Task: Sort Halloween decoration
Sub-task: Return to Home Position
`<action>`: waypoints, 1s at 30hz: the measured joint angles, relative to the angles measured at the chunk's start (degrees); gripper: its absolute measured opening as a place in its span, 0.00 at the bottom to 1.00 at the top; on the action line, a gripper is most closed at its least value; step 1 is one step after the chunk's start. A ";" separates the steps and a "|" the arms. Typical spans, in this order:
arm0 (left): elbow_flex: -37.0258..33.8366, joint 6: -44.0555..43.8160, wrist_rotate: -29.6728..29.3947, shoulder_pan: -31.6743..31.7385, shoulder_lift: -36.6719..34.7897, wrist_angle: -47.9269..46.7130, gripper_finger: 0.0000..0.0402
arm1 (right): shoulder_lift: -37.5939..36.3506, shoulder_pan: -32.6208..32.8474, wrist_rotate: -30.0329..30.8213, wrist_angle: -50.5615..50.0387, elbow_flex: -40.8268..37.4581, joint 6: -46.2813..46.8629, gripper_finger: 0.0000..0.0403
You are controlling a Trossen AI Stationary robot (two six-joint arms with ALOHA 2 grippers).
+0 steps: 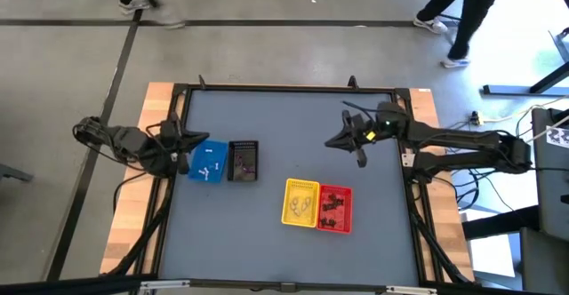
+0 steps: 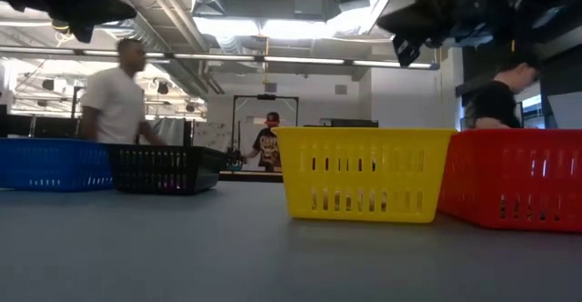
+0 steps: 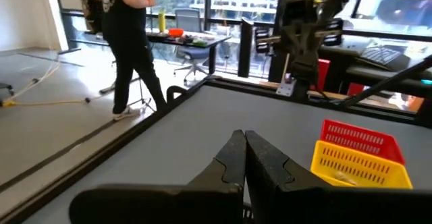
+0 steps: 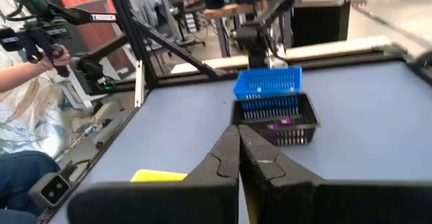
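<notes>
Now left hand [image 3: 243,135] and right hand [image 4: 237,128], both pinched closed, hover near opposite table [image 1: 267,251] edges.

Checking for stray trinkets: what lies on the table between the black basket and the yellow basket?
Nothing. In the high view, the stretch of table between the black basket and the yellow basket is bare.
</notes>
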 joint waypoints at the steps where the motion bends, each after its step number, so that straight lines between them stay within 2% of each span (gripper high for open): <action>1: -0.77 0.19 0.24 0.00 -1.10 -0.02 0.00 | 0.85 -0.43 -0.46 0.01 0.00 -0.06 0.00; 6: -4.58 0.26 0.27 0.00 -6.54 -0.31 0.00 | 5.45 -0.95 -0.50 1.31 0.00 -0.79 0.00; 10: -5.24 0.05 0.89 0.00 -6.58 -3.04 0.00 | 8.71 -0.84 -2.40 3.68 0.00 -1.14 0.00; 14: -5.24 -0.19 0.66 0.00 -6.58 -3.37 0.00 | 8.86 -0.84 -3.50 3.81 0.02 -1.15 0.00; 26: -6.28 -1.67 1.81 0.00 -6.60 -3.85 0.00 | 0.61 -6.18 -6.53 -11.70 0.00 -3.75 0.00; 30: -10.55 -2.79 3.67 0.00 -6.60 1.83 0.00 | -4.20 -6.91 -7.48 -12.63 -2.87 -4.49 0.00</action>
